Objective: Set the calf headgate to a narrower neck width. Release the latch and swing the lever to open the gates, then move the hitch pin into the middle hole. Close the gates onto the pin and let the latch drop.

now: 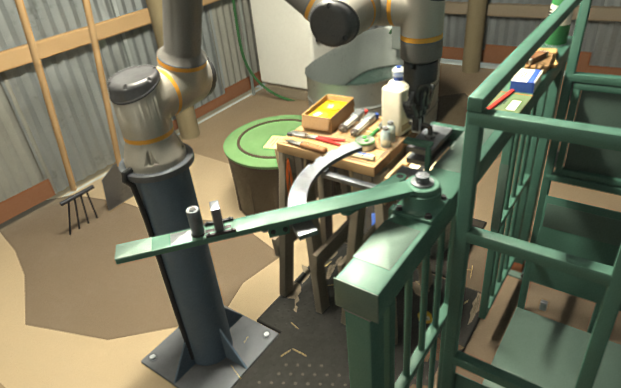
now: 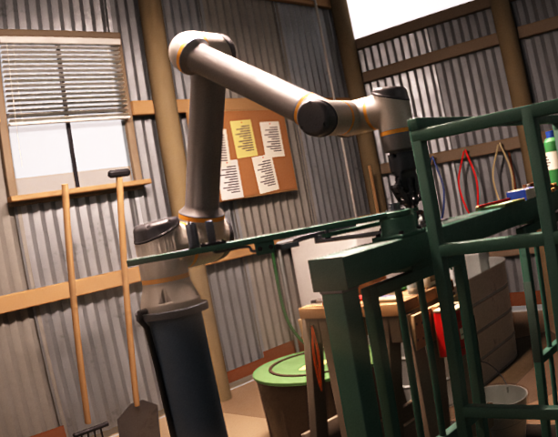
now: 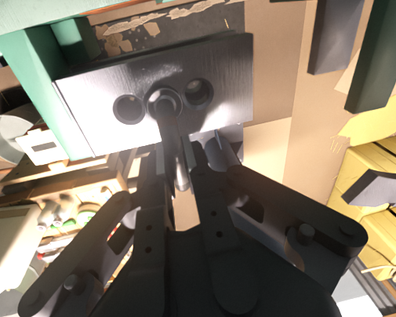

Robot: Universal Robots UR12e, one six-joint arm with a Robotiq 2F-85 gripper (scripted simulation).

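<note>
The hitch pin (image 3: pixel 168 129) stands in the middle one of three holes in the grey steel plate (image 3: pixel 159 92) on top of the green headgate frame (image 1: pixel 470 165). Empty holes lie on either side of it. The long green lever (image 1: pixel 265 220) reaches out from its pivot (image 1: pixel 422 181) towards the arm's pedestal, with a small latch block (image 1: pixel 215 216) and a grey knob (image 1: pixel 195 220) near its free end. My gripper (image 3: pixel 174 161) hangs straight above the plate, beside the pivot, and is closed on the hitch pin's upper shaft.
A wooden tray with yellow contents (image 1: pixel 327 112) sits on the workbench (image 1: pixel 345 150) behind the headgate, beside a white bottle (image 1: pixel 395 102) and hand tools. A green-topped barrel (image 1: pixel 260 145) stands on the floor, and the arm's pedestal (image 1: pixel 185 280) rises under the lever's end.
</note>
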